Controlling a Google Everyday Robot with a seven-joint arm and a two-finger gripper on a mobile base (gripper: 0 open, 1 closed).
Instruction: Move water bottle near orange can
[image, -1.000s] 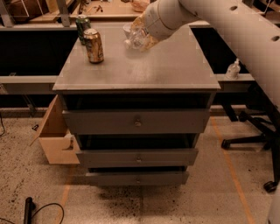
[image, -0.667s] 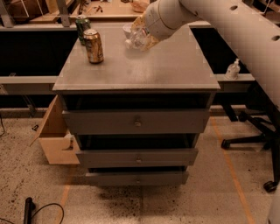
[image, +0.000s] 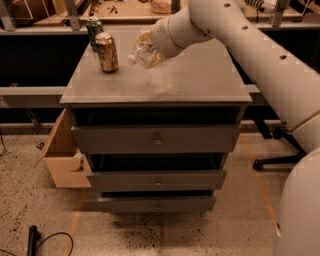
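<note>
My gripper (image: 147, 48) sits in the upper middle of the frame, at the end of my thick white arm (image: 240, 37), which comes in from the upper right. It is clenched on the water bottle (image: 138, 52), with tan fingers showing above and below the clear plastic. As far as I can judge, the bottle hangs just above the cabinet top (image: 195, 80) rather than resting on it.

What matters for the coming move is that the orange can (image: 107, 52) stands to the left of the bottle in the frame, near it but not touching. The bottle's long axis is tilted, and its pale cap (image: 131, 59) points down and left, roughly toward the can. I judge that a short carry to the left and then a lowering would finish the job, and the cap end would reach the can first.

The bottle is thin, crinkled and see-through, so it should give under my grip. The can is a smooth, rigid metal cylinder, golden with pale markings, standing upright. It could tip if the bottle nudged it. A darker green can (image: 93, 31) stands just behind it, toward the upper left. The cabinet top is flat, matte grey and dusty-looking.
</note>
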